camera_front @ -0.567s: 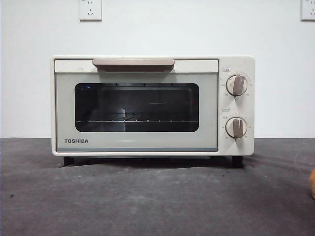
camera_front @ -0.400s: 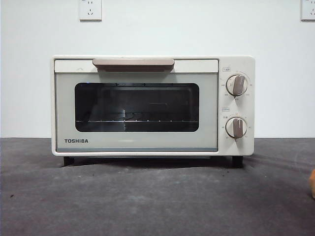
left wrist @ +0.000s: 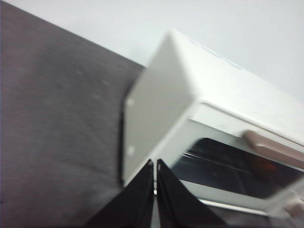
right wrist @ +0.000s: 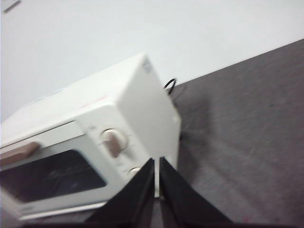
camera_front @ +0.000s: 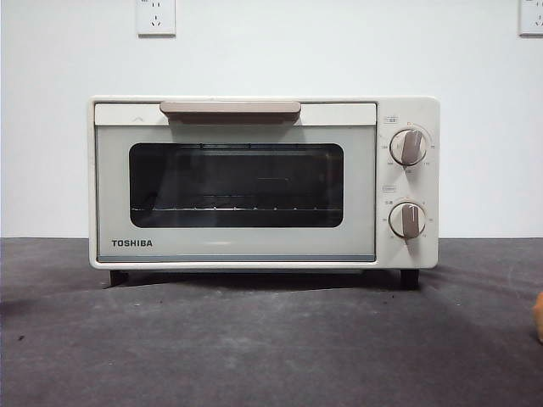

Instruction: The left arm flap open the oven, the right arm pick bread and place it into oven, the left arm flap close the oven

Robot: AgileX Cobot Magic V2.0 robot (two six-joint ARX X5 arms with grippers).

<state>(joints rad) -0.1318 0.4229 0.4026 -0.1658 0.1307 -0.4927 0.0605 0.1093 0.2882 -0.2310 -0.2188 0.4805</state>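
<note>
Nothing is done yet: the oven (camera_front: 263, 182) sits shut on the table (camera_front: 254, 348), the bread (camera_front: 538, 317) waits at the table's edge, and both arms' fingers are pressed together, empty.

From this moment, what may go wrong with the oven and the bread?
1. The oven door is shut and the left gripper, jaws nearly together, is near its side corner, not at the handle; it might miss or push the oven.
2. The bread lies at the picture's edge, hardly visible; the right gripper may grasp it badly.
</note>
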